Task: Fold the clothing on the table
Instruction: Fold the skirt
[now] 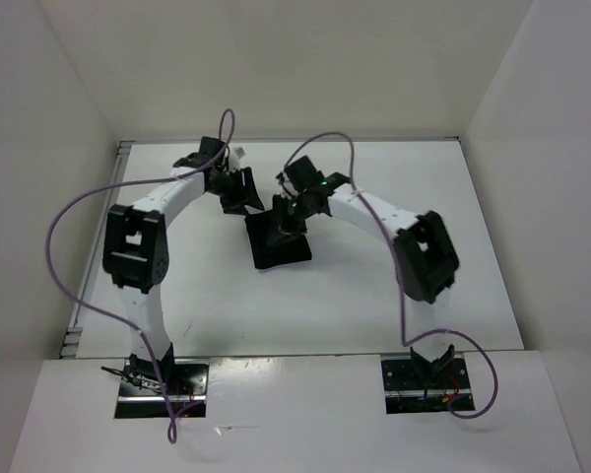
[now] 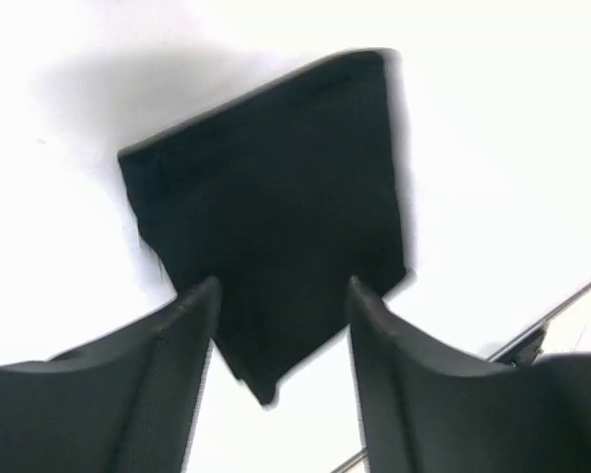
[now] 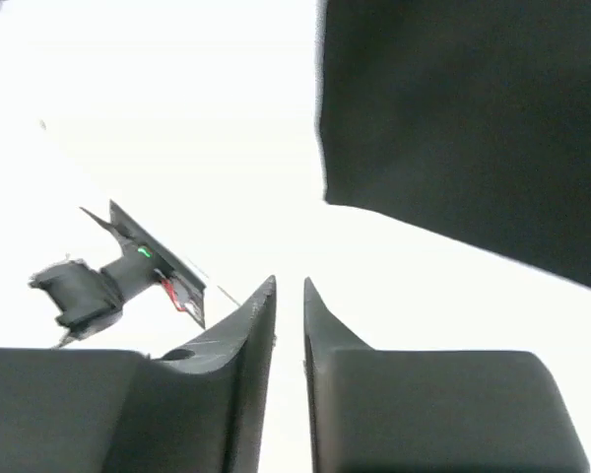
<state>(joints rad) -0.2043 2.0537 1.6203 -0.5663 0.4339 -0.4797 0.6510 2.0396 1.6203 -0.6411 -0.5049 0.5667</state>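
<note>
Best lift clear of the folded clothing (image 2: 276,177) — left tool (image 2: 284,291) wide and empty, right tool (image 3: 289,286) barely parted, holding nothing — without dragging an edge.

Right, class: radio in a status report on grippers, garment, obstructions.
Left gripper open, empty. Right gripper barely parted, empty. Limp black fabric clothing lies flat, compact, on white table. Nothing obstructing.

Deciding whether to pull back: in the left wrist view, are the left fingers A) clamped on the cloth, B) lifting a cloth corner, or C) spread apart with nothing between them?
C: the left fingers stand apart and empty, with the clothing lying on the table below them.
</note>
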